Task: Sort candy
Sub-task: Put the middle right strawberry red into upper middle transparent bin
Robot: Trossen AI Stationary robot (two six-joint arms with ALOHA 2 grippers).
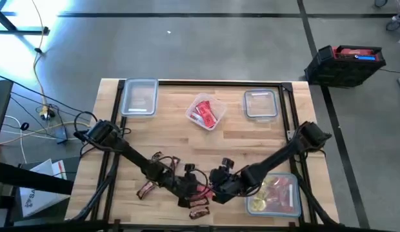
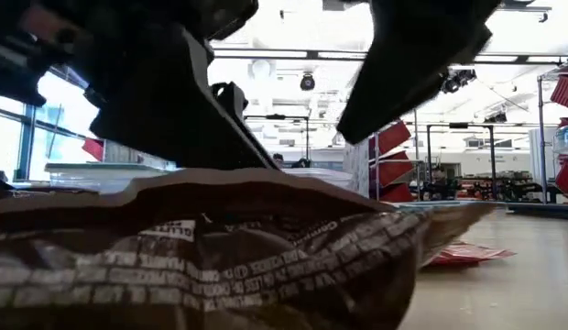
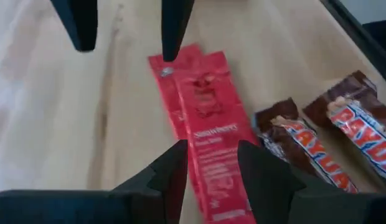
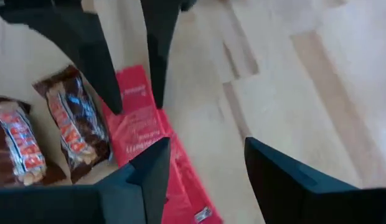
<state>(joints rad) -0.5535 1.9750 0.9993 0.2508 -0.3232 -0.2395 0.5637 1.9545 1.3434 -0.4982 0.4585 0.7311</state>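
Brown candy bar (image 2: 202, 266) fills the low view's foreground. Left gripper (image 3: 208, 165) straddles a red packet (image 3: 205, 124), fingers apart; right gripper (image 4: 205, 158) hangs open opposite. Clear containers (image 1: 139, 98) stand farther across the wooden table (image 1: 251, 135).

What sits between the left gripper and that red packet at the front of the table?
Nothing visible. In the left wrist view the left gripper is open, its fingers on either side of the red packet. The right gripper, also open, hangs over the packet's far end; two brown bars lie alongside.
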